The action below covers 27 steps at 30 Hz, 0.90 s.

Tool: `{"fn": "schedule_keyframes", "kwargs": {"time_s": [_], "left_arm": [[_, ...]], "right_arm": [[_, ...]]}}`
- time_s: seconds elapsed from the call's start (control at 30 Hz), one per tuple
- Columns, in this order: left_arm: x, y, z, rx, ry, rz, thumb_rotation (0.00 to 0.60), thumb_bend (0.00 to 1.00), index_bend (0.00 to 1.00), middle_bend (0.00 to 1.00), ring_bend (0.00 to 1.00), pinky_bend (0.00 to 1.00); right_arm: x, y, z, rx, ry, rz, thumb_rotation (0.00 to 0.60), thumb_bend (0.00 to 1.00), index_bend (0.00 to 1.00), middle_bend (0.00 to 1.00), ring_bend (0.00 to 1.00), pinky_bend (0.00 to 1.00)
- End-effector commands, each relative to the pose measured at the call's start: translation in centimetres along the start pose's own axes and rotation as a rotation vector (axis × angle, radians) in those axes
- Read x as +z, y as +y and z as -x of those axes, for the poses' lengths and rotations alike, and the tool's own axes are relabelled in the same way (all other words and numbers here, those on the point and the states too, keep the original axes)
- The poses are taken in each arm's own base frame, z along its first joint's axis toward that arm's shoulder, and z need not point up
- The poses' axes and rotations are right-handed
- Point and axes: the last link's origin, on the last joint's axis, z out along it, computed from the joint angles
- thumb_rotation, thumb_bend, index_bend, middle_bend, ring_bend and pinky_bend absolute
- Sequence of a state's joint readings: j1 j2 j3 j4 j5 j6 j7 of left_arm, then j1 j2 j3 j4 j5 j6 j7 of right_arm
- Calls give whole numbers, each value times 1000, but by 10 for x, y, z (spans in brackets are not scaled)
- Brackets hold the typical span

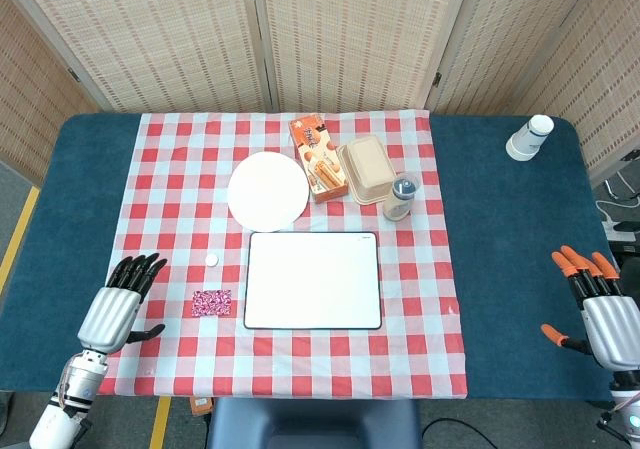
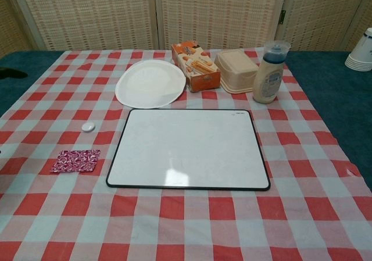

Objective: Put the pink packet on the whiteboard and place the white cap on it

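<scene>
The pink packet (image 1: 211, 303) (image 2: 75, 160) lies flat on the checked cloth, just left of the whiteboard (image 1: 313, 280) (image 2: 189, 149). A small white cap (image 1: 211, 259) (image 2: 88, 127) sits on the cloth a little beyond the packet. My left hand (image 1: 124, 297) hovers left of the packet at the cloth's edge, fingers spread and holding nothing. My right hand (image 1: 596, 304) is far off to the right over the blue table, orange-tipped fingers apart, empty. The whiteboard's surface is bare. Only a dark fingertip (image 2: 11, 73) of the left hand shows in the chest view.
Behind the whiteboard stand a white plate (image 1: 268, 190) (image 2: 150, 83), an orange snack box (image 1: 317, 157) (image 2: 196, 65), a beige lidded container (image 1: 368, 167) (image 2: 238, 70) and a bottle (image 1: 401, 198) (image 2: 269, 72). Stacked paper cups (image 1: 529, 137) (image 2: 361, 52) sit at the far right.
</scene>
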<state>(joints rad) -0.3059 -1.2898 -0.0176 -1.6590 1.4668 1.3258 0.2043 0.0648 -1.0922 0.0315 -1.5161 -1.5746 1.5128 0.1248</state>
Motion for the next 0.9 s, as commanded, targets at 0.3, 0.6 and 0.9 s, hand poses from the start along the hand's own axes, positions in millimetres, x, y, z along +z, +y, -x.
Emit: {"fn": "schedule_keyframes", "kwargs": {"time_s": [0.3, 0.6, 0.9], "left_arm": [[-2, 0, 3, 0, -17, -8, 600, 125, 0, 0, 0, 0], [4, 0, -1, -6, -18, -25, 600, 124, 0, 0, 0, 0], [8, 1, -10, -33, -8, -45, 600, 124, 0, 0, 0, 0]], "right_arm": [[-1, -3, 0, 5, -3, -12, 600, 0, 76, 25, 0, 51], [0, -3, 0, -4, -9, -5, 600, 0, 76, 26, 0, 51], [6, -4, 3, 0, -37, 11, 600, 0, 75, 25, 0, 51]]}}
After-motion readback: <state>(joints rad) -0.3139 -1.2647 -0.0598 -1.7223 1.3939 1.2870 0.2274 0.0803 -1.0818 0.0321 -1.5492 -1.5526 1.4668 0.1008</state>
